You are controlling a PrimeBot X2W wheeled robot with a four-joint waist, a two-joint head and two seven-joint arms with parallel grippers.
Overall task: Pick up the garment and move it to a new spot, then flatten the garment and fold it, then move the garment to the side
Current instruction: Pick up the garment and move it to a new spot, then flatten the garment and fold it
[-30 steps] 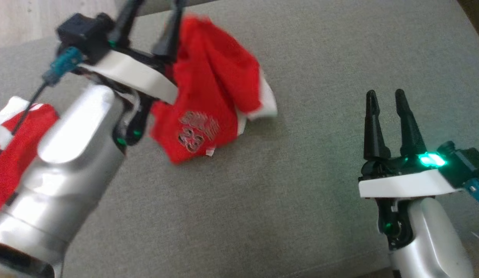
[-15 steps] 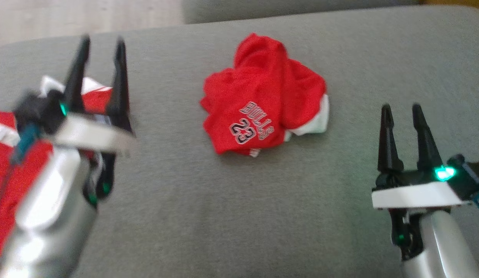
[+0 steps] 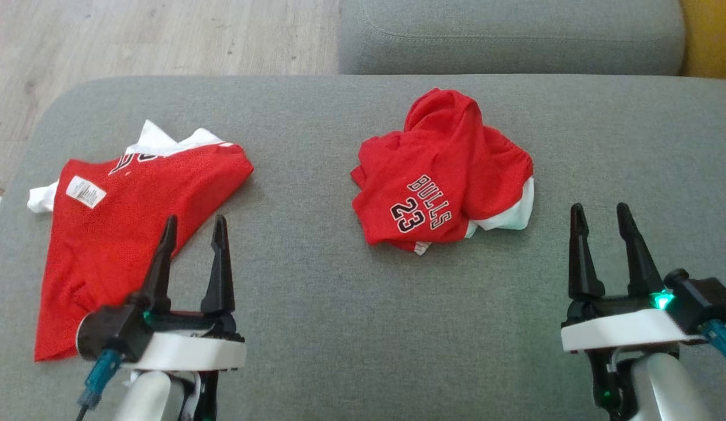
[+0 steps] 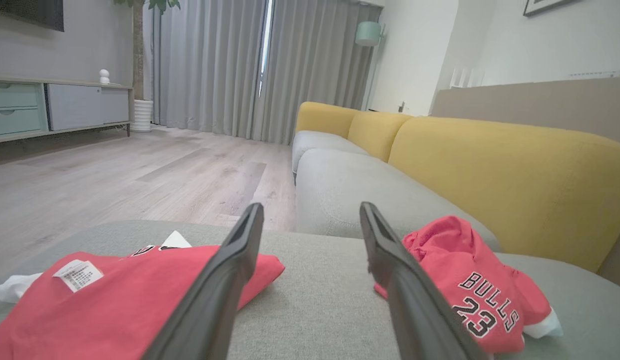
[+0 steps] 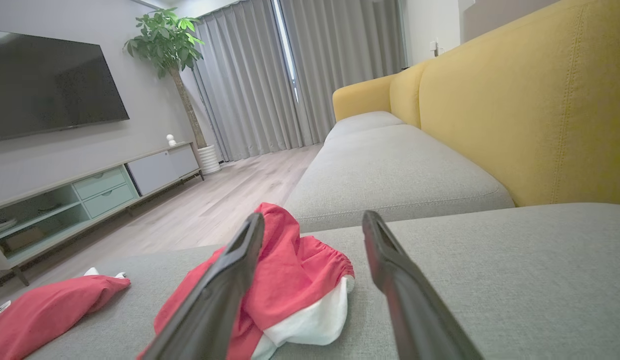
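Garment (image 3: 444,175): red, crumpled in a heap on the grey cushion (image 3: 339,304), toward the far edge and slightly right of centre. "BULLS 23" print faces up. White trim sticks out on its right side. Nothing touches it.

Left gripper (image 3: 196,219): jaws spread wide, nothing between them. It sits by the near edge on the left side, fingers pointing at the far edge. In the head view its left fingertip overlaps the jersey (image 3: 123,210); can't tell if there's contact.

Right gripper (image 3: 599,206): jaws also spread wide, empty. It's by the near edge on the right side, tips near the garment's near-right corner, with a clear gap.

Jersey: red, lying mostly flat at the cushion's left end, white label up, white fabric showing at its far and left edges. Well apart from the garment.

Second grey cushion (image 3: 509,35) lies past the far edge, and wood floor (image 3: 164,35) past the far-left corner.
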